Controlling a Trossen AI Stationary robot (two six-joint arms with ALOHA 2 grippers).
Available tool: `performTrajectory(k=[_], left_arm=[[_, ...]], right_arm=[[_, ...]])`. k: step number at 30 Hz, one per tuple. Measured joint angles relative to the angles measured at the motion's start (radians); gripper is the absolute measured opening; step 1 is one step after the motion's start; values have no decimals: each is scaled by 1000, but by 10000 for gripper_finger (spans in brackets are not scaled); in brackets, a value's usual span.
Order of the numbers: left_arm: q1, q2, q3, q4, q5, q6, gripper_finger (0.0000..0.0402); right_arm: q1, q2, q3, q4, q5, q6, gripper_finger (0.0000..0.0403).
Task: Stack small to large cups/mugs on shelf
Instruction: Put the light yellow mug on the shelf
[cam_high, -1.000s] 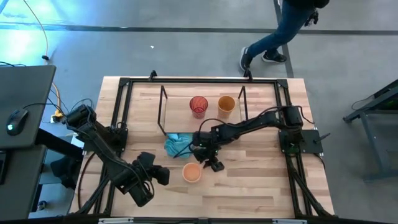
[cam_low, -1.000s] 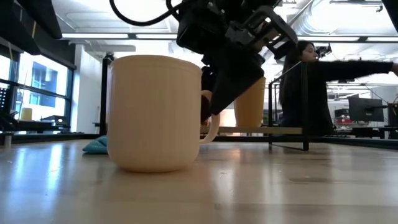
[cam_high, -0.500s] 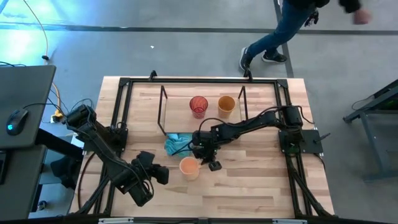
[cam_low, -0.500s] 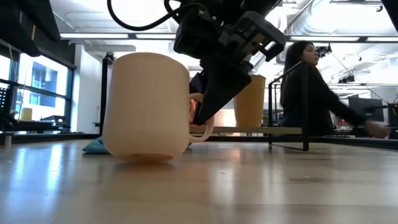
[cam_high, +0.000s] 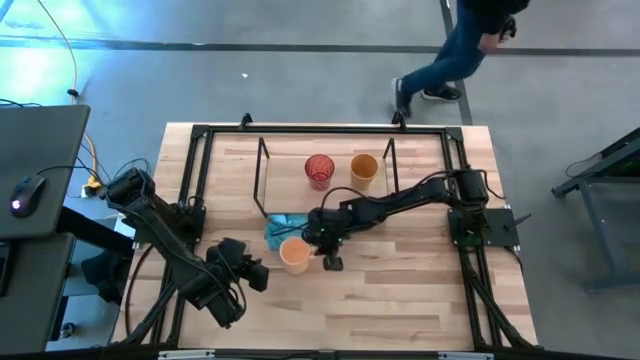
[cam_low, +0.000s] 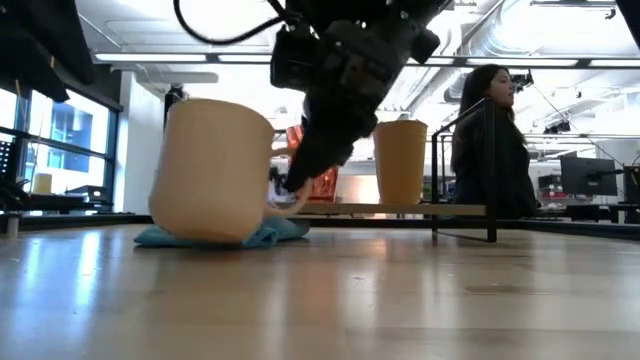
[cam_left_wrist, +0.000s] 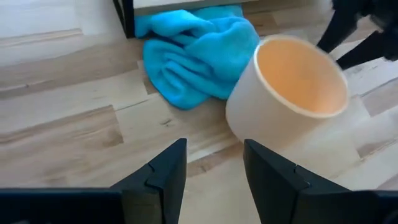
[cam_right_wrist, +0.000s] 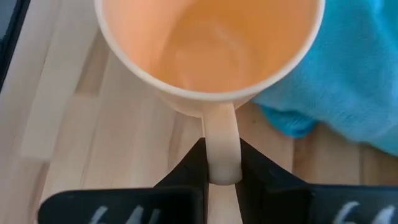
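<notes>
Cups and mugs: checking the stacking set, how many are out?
3: red cup and amber tumbler on the shelf; mug in right gripper.

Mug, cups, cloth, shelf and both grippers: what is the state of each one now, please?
Mug: tilted, held by its handle.
Red cup: upright on shelf.
Amber tumbler: upright on shelf.
Shelf: bare at its left part.
Cloth: crumpled beside the mug.
Right gripper: shut on mug handle.
Left gripper: open, empty.

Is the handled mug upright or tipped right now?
Tipped: the mug leans off its base, held by its handle in the right gripper.
</notes>
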Motion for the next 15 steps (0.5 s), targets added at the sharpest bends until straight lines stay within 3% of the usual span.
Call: performTrajectory(k=[15], left_arm=[[2, 0, -75, 74, 13, -7, 147]], right_arm=[[34, -11, 0, 1, 61, 65, 26]])
